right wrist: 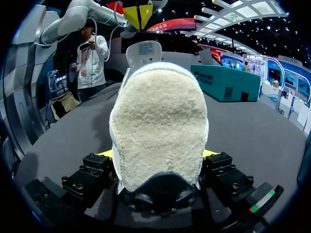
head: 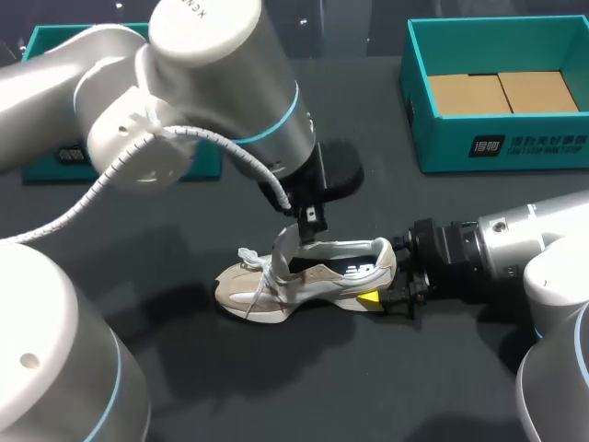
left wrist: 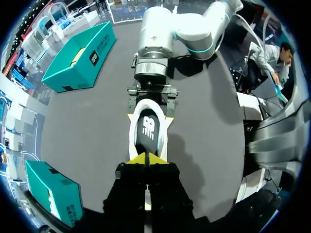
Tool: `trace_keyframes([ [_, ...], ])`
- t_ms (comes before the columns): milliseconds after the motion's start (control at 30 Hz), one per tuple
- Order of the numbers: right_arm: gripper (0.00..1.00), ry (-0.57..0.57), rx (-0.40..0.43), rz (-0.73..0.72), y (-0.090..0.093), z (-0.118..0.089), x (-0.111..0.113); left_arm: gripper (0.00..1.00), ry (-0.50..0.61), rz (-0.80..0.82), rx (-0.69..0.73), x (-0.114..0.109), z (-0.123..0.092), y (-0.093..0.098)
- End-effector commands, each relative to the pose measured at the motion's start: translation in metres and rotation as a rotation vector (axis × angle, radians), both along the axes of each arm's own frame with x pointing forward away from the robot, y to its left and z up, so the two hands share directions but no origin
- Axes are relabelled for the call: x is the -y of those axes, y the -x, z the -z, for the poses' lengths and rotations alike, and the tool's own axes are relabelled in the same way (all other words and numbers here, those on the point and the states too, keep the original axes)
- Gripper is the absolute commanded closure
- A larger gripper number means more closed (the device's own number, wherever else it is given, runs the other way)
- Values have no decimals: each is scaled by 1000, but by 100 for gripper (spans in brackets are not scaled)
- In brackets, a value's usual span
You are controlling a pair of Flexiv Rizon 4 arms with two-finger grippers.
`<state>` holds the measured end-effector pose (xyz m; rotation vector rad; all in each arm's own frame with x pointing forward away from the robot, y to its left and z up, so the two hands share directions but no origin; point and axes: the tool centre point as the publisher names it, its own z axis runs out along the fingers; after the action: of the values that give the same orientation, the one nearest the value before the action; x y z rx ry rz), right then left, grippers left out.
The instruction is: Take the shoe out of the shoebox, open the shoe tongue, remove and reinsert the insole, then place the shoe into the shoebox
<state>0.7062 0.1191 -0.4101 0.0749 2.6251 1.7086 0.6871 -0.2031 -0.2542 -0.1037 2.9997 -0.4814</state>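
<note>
Right gripper [right wrist: 156, 155] clamped the shoe [head: 304, 281] at the heel. Shoe lay on table [head: 276, 387], long axis left-right, toe left. Left gripper [left wrist: 146, 158], tips pressed together and seemingly empty, hung over raised tongue [right wrist: 144, 48], nearer to insole [left wrist: 147, 128]. Shoebox [head: 497, 152] far right.

Qty: shoe [head: 304, 276] x1, teal boxes [head: 460, 152] x2, robot arms [head: 212, 74] x2, table [head: 322, 387] x1.

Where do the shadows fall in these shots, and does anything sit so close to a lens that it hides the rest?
Head view: a soft shadow lies on the table beside the toe of the shoe; left wrist view: the right arm throws a shadow on the table beside itself; right wrist view: the shoe's heel fills the middle, hiding its toe.
</note>
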Motion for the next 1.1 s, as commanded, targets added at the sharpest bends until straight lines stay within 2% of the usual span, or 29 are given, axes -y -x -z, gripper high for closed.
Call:
trace_keyframes([
  [33, 100, 3, 0, 1, 1, -1, 1, 100, 54, 40, -7, 4, 18, -7],
  [333, 100, 3, 0, 1, 1, -1, 1, 100, 54, 40, -7, 4, 18, -7],
  [500, 100, 3, 0, 1, 1, -1, 1, 100, 37, 105, -101, 18, 48, -7],
  [633, 100, 3, 0, 1, 1, -1, 1, 100, -4, 111, -130, 26, 62, -8],
  [1000, 100, 3, 0, 1, 1, -1, 1, 100, -5, 115, -140, 28, 64, -9],
  [1100, 100, 3, 0, 1, 1, -1, 1, 100, -25, 114, -179, 33, 74, -11],
])
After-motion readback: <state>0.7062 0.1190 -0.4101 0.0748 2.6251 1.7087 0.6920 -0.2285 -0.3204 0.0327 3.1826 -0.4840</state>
